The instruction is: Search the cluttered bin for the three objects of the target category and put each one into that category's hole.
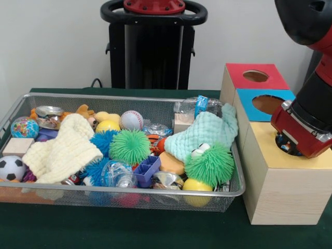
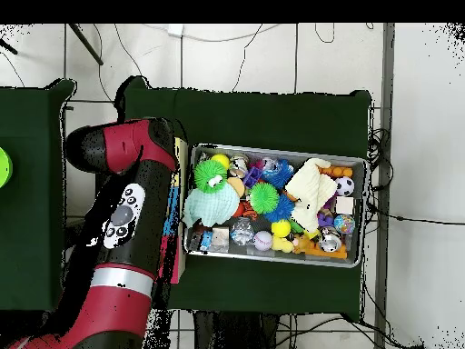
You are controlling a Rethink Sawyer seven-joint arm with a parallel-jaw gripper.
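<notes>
One thing you cannot read off either view is the gripper (image 1: 287,145): only part of the yellow top's dark hole shows under the red wrist, which sits low over the yellow-topped box (image 1: 280,171), so whether it is open, closed or carrying anything is not to be told. Judging by that, you are at the drop-off end of a cycle, with the arm (image 2: 123,227) parked over the row of boxes and not over the bin (image 1: 119,194).

Working outward, at about eleven o'clock from the wrist in the front view sits the blue-topped box (image 1: 259,98) with its round hole, and beyond it, further along the same line, the red-topped box (image 1: 254,75) with another. The yellow top's hole is partly hidden under the wrist.

At nine o'clock lies the wire bin, packed full. Nearest the boxes you have a mint knitted cloth (image 1: 205,136) and a green spiky ball (image 1: 211,165); a second green spiky ball (image 1: 129,147) is mid-bin, with a baseball (image 1: 131,120) behind it, a cream knitted cloth (image 1: 65,148) and a small soccer ball (image 1: 10,168) at the far end.

Which category is wanted is not shown. Your next move likely calls for lifting clear, swinging across to nine o'clock, and shifting the cloths, which may cover further items.
</notes>
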